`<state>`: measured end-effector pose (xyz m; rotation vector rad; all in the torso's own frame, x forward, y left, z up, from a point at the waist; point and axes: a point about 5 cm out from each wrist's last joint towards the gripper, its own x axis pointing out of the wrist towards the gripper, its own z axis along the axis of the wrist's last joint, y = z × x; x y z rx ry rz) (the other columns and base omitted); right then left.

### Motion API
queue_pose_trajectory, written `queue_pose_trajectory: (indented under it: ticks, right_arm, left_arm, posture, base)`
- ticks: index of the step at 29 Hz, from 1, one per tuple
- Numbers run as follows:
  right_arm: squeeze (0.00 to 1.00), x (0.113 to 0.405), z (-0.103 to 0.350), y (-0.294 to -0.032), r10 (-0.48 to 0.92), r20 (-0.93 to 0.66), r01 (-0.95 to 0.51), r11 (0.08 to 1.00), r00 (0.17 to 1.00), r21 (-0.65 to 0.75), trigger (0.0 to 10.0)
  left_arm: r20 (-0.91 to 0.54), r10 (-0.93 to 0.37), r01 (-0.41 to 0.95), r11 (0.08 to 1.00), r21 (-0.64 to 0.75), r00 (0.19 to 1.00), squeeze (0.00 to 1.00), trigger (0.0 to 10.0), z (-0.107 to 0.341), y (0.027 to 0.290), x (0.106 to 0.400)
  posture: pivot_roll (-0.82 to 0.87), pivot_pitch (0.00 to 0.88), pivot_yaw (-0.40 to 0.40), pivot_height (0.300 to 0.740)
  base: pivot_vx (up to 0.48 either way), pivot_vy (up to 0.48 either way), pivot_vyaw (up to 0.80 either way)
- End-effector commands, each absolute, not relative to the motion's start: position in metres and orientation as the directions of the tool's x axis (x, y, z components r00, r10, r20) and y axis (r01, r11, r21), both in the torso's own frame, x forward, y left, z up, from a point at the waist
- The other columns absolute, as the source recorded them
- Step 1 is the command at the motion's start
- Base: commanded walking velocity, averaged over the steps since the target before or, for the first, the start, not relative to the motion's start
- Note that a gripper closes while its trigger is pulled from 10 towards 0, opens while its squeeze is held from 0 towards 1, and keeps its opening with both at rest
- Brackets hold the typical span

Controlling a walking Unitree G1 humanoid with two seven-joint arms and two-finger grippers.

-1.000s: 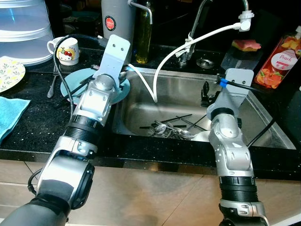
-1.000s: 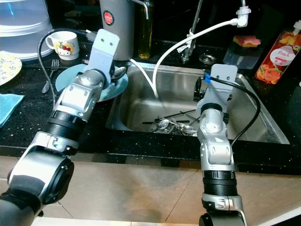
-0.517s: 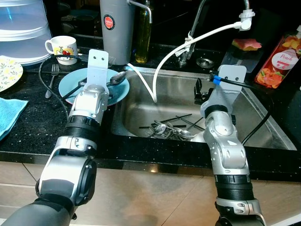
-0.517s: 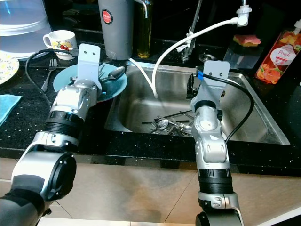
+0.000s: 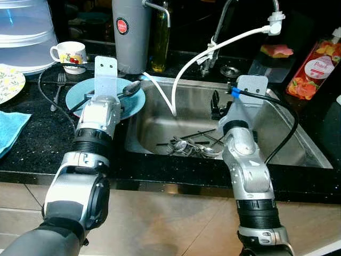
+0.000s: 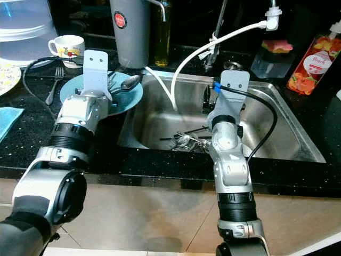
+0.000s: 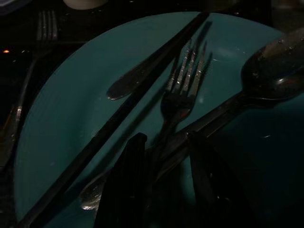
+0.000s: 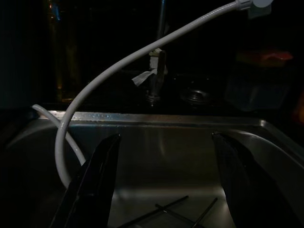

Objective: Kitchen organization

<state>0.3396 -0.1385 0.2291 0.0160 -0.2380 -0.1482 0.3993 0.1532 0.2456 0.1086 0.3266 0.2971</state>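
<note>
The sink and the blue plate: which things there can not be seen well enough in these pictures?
- Cutlery in the sink: a tangled pile in the eye views, partly behind the right arm; pieces cannot be counted.
- Blue plate: its near part is hidden by the left arm.
- Left tool: left wrist view is dark; whether the fingers touch the fork is unclear.
- Sink drain: behind the right arm.

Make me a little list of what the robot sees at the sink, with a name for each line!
Left gripper: open, over the teal plate
On the plate: a fork, a spoon, a dark chopstick
Right gripper: open, above the sink
In the sink: a pile of cutlery
Hose: white, curving down into the sink
Counter: mug, another fork, blue cloth
</note>
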Motion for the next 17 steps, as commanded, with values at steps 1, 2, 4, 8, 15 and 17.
queue_pose_trajectory:
  ticks: [1, 2, 4, 8, 15, 17]
  right_arm:
    - [0.00, 0.337, 0.224, -0.139, -0.145, 0.212, 0.143, 0.989, 0.966, 0.022, 10.0]
    - [0.00, 0.337, 0.222, -0.143, -0.143, 0.211, 0.144, 0.990, 0.967, 0.013, 10.0]
    - [0.00, 0.338, 0.220, -0.145, -0.150, 0.208, 0.152, 0.988, 0.967, 0.010, 10.0]
    - [0.00, 0.339, 0.221, -0.144, -0.170, 0.209, 0.166, 0.985, 0.963, 0.033, 10.0]
    - [0.00, 0.338, 0.214, -0.139, -0.138, 0.191, 0.137, 0.990, 0.972, 0.017, 10.0]
    - [0.00, 0.338, 0.216, -0.140, -0.139, 0.193, 0.139, 0.990, 0.971, 0.015, 10.0]
  left_arm:
    - [-0.316, 0.291, -0.256, 0.955, 0.149, 0.903, 0.00, 10.0, 0.246, 0.152, 0.396]
    - [-0.264, 0.293, -0.251, 0.951, 0.179, 0.919, 0.00, 10.0, 0.253, 0.152, 0.390]
    - [-0.229, 0.293, -0.250, 0.948, 0.198, 0.928, 0.00, 10.0, 0.255, 0.153, 0.384]
    - [-0.149, 0.258, -0.215, 0.943, 0.253, 0.955, 0.00, 10.0, 0.249, 0.153, 0.378]
    - [-0.118, 0.219, -0.182, 0.946, 0.267, 0.969, 0.00, 10.0, 0.248, 0.154, 0.362]
    - [-0.154, 0.238, -0.197, 0.950, 0.242, 0.959, 0.00, 10.0, 0.248, 0.157, 0.363]
  posture:
    - [0.17, 0.003, -0.066, 0.740]
    - [0.20, 0.004, -0.059, 0.740]
    - [0.19, 0.006, -0.058, 0.740]
    - [0.20, 0.007, -0.058, 0.740]
    - [0.21, 0.012, -0.061, 0.740]
    - [0.20, 0.018, -0.063, 0.740]
  base:
    - [0.000, 0.000, 0.00]
    - [0.000, 0.000, 0.00]
    - [0.000, 0.000, 0.00]
    - [0.000, 0.000, 0.00]
    - [0.000, 0.000, 0.00]
    - [0.000, 0.000, 0.00]
